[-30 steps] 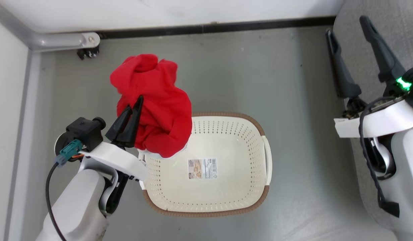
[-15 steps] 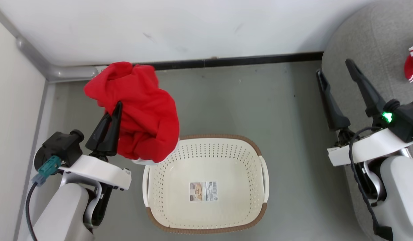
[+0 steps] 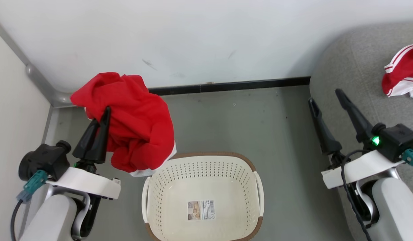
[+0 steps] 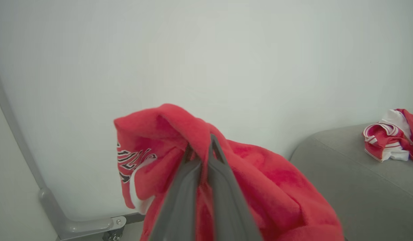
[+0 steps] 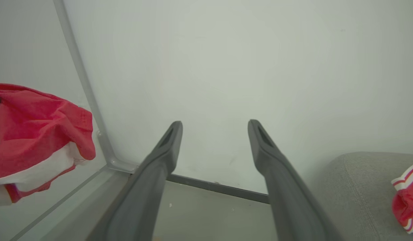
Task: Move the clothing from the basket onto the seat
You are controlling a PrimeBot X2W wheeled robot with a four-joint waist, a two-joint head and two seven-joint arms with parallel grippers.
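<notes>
Clothing: lettered red garment [image 3: 136,130] hangs clear of basket [image 3: 213,155], over floor at its left, pinched in left gripper [image 3: 101,115], fingers pressed together on fold. Striped garment [image 3: 402,72] already lies on seat [image 3: 347,67], far right. Right gripper [image 3: 323,95] spread, holding nothing, beside seat edge. Step: carrying second garment. Next move likely needs swing rightward past basket to seat, then release over cushion, clear of right gripper.

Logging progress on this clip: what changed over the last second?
The head camera tilted up, bringing the seat and the striped garment on it into view. The left end effector, shut on the red garment, drew it left, off the basket corner. The right end effector stayed open; basket empty.
</notes>
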